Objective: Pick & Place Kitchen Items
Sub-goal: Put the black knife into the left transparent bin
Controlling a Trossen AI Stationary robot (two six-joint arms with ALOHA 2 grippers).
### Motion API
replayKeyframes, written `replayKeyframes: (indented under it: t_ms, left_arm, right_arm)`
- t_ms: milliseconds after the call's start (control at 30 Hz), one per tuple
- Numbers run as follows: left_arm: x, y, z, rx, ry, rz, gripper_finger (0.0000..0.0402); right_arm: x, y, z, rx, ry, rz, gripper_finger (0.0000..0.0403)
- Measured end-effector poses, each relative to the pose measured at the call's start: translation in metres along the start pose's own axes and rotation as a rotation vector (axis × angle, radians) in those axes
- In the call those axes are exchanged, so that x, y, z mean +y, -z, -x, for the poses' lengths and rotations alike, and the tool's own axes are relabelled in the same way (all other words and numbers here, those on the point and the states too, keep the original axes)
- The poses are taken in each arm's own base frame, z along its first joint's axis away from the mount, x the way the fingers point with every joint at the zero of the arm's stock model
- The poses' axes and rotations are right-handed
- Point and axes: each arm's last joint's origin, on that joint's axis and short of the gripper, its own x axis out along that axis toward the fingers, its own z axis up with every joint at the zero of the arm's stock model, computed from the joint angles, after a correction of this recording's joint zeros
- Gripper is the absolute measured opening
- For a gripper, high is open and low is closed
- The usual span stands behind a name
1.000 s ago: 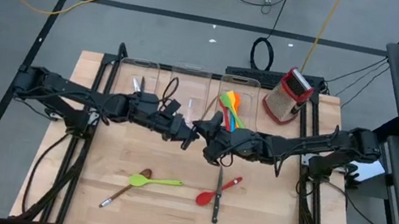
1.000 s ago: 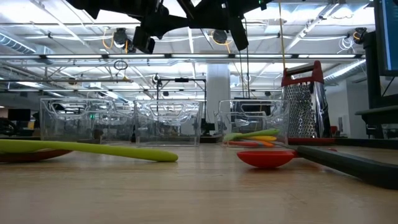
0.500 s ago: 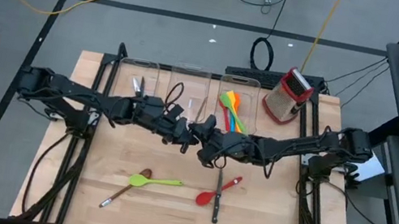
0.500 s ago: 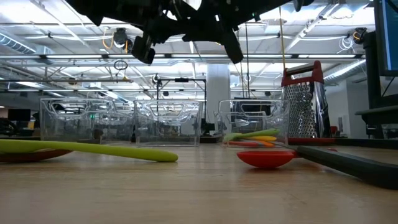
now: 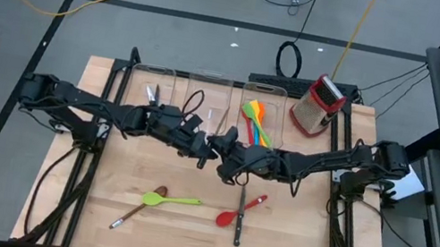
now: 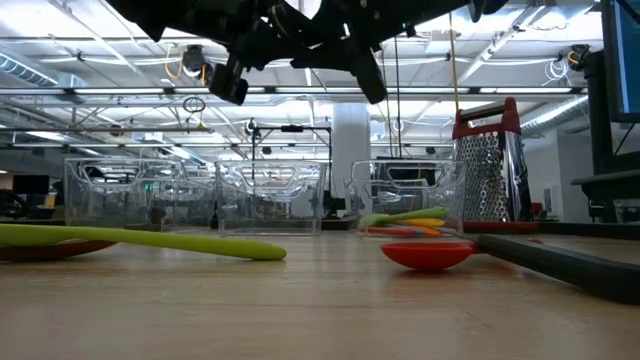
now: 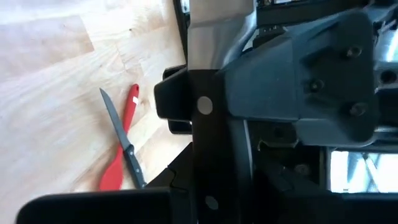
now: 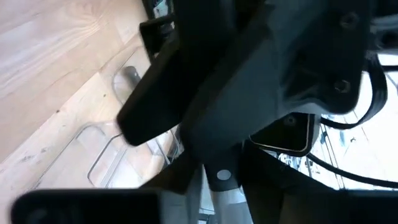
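The left bin [image 5: 152,68] already holds at least one knife [image 5: 152,93]. That bin seems to be where the knives go.

Both arms reach in from the sides and meet above mid-table, just before the bins. The left gripper [image 5: 202,149] and the right gripper [image 5: 227,159] are nearly touching. In the left wrist view a black riveted handle [image 7: 204,130] runs up past the left arm's own fingers, with the steel blade beyond it. It looks like a knife passing between the two arms. The left gripper appears closed on this handle, though the close view leaves some doubt. I cannot tell the right gripper's state, because the wrist view is crowded with dark parts.

Below them on the table [image 5: 298,246] four items are left. A brown spoon [image 5: 134,212] lies leftmost, and a green spatula [image 5: 178,199] crosses its bowl. Right of these, a table knife [image 5: 238,227] lies across a red spoon [image 5: 256,203].

The middle bin [image 5: 210,77] seems nearly empty. The right bin [image 5: 265,84] holds a bunch of coloured utensils [image 5: 254,119]. The grater [image 5: 319,105] stands right of it.

I judge the task well past halfway. Most spatulas and spoons are binned and one knife is in the air. Four items remain to be picked from the table.
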Motion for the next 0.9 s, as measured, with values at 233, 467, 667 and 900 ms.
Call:
replayKeyframes:
  t_ms: [233,467,667,900]
  left_arm:
    - [0.003,0.0,0.0,0.004,-0.031,-0.037,0.0084]
    - [0.013,-0.005,0.002,0.002,-0.122,-0.036,0.0084]
    - [0.022,-0.015,0.006,-0.017,-0.19,-0.036,0.0084]
    - [0.027,-0.03,0.016,-0.045,-0.234,-0.048,0.0084]
  right_arm:
    - [-0.003,0.002,0.0,0.08,0.052,-0.096,0.0208]
    - [0.0,0.006,0.001,0.223,0.072,-0.179,0.0256]
    - [0.012,0.01,0.003,0.272,-0.036,-0.133,0.0256]
    - [0.024,0.014,0.007,0.362,-0.103,-0.234,0.0252]
